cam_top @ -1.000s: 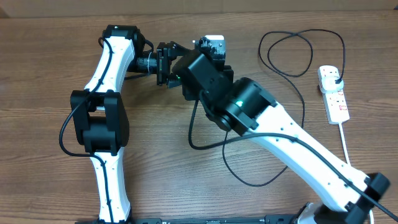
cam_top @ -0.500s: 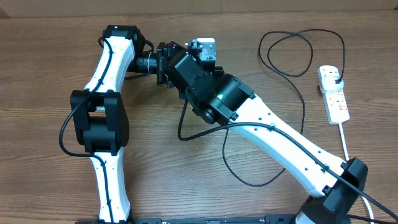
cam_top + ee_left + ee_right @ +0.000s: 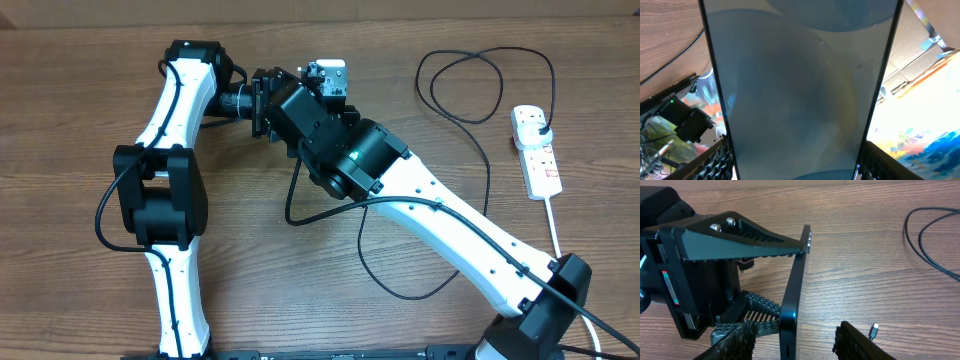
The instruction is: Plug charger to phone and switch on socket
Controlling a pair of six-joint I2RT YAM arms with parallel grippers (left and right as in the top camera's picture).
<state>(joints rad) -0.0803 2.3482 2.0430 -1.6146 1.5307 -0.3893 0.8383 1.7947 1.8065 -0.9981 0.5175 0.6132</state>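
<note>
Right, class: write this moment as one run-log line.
left end effector: gripping phone | right end effector: open, either side of phone edge | charger connector: lying on table, not in phone | socket: untouched

Brown wood-grain table (image 3: 60,280), pale beige band (image 3: 100,8) beyond far edge

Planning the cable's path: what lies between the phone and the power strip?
Overhead view: the right arm beside the phone, then the charger cable looped on the bare table.
</note>
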